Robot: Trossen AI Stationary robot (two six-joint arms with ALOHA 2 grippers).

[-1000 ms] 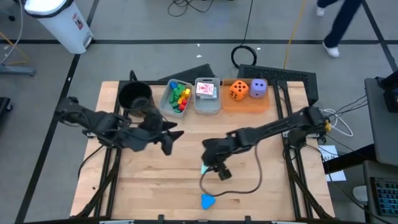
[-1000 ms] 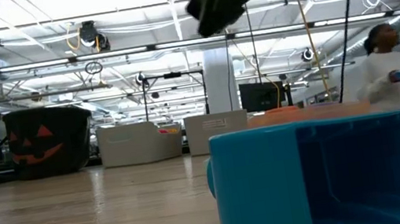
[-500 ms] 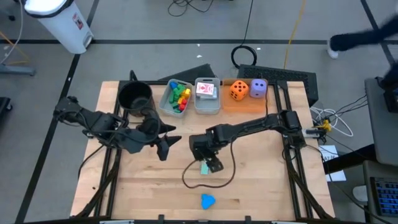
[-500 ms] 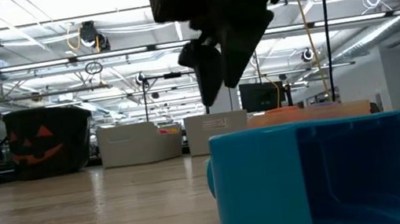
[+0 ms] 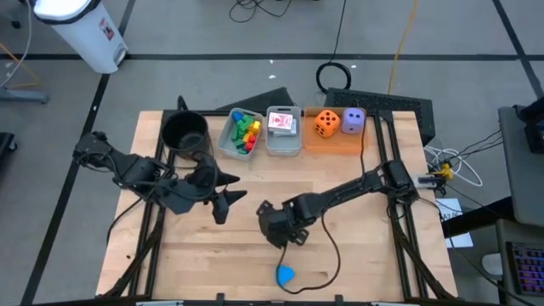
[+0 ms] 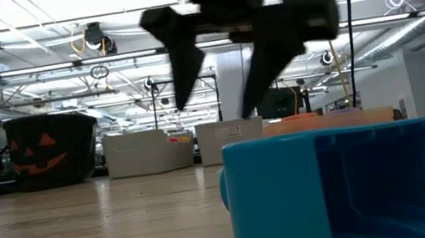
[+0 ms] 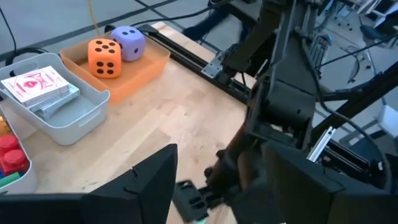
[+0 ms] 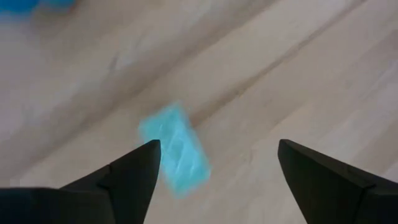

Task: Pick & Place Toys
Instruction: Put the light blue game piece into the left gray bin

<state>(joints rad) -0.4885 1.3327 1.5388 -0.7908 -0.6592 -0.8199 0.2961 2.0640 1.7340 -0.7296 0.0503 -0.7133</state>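
Note:
A small light-blue block (image 8: 175, 154) lies flat on the wooden table. My right gripper (image 8: 219, 144) hovers open just above it, pointing steeply down, with the block between the fingers, close to one of them, and apart from both. In the high view this gripper (image 5: 285, 234) covers the block. A larger blue block (image 5: 285, 274) sits near the table's front edge and fills the low view's foreground (image 6: 333, 190). My left gripper (image 5: 231, 195) hangs open and empty over the table's left middle. At the far edge, coloured blocks (image 5: 245, 132) and playing cards (image 5: 283, 124) lie in bins.
At the far edge stand a black pot (image 5: 184, 132), two clear bins (image 5: 229, 146) (image 5: 285, 146) and an orange tray (image 5: 336, 140) holding an orange die (image 5: 325, 124) and a purple die (image 5: 353, 120). A cable (image 5: 331, 259) trails from my right arm across the near table.
My right gripper has come down toward the table and shifted toward its left and near side, over the light-blue block. It has rolled about its own axis, and its fingers have spread wider apart. The blocks have stayed where they were.

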